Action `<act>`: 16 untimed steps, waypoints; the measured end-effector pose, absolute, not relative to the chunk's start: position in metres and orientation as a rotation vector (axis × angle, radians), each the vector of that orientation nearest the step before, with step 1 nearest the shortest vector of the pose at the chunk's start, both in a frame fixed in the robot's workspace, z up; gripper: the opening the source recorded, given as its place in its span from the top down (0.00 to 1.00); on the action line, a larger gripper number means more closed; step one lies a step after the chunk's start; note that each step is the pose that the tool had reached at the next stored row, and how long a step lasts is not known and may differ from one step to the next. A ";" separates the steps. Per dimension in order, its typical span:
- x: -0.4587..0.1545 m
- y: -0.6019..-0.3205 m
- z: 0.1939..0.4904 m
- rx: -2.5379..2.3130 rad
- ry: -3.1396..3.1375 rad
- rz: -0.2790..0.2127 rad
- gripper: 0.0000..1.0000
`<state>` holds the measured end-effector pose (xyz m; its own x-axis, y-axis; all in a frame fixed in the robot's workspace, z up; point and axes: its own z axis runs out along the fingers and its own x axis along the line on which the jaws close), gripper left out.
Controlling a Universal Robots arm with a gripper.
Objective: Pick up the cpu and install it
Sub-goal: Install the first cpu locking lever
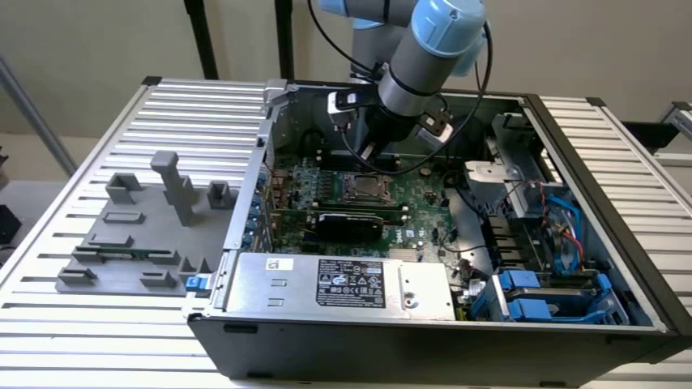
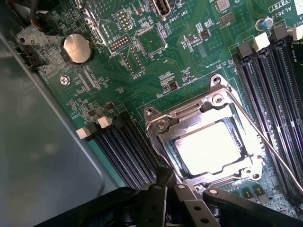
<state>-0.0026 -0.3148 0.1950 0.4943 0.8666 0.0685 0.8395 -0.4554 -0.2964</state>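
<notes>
Farthest from me, the power-supply box (image 1: 340,288) wore a black label I couldn't read. Nearer me the green motherboard (image 1: 357,207) lay in the open computer case (image 1: 433,356) on the slatted table (image 1: 65,340). Close up, the cpu (image 2: 210,149) sat shining in its socket frame (image 2: 189,118), beside a coin battery (image 2: 77,48) and print reading "INT_USB2". The hand (image 2: 166,182) hung right over the socket, fingertips pressed together, holding nothing.
</notes>
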 end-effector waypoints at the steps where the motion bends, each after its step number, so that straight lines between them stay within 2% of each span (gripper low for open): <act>1: -0.002 -0.315 0.195 -2.452 -1.441 0.133 0.89; 16: 0.006 -0.315 0.193 -2.454 -1.442 0.135 0.89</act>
<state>0.0065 -0.3150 0.1931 0.4943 0.8668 0.0661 0.8395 -0.4563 -0.2950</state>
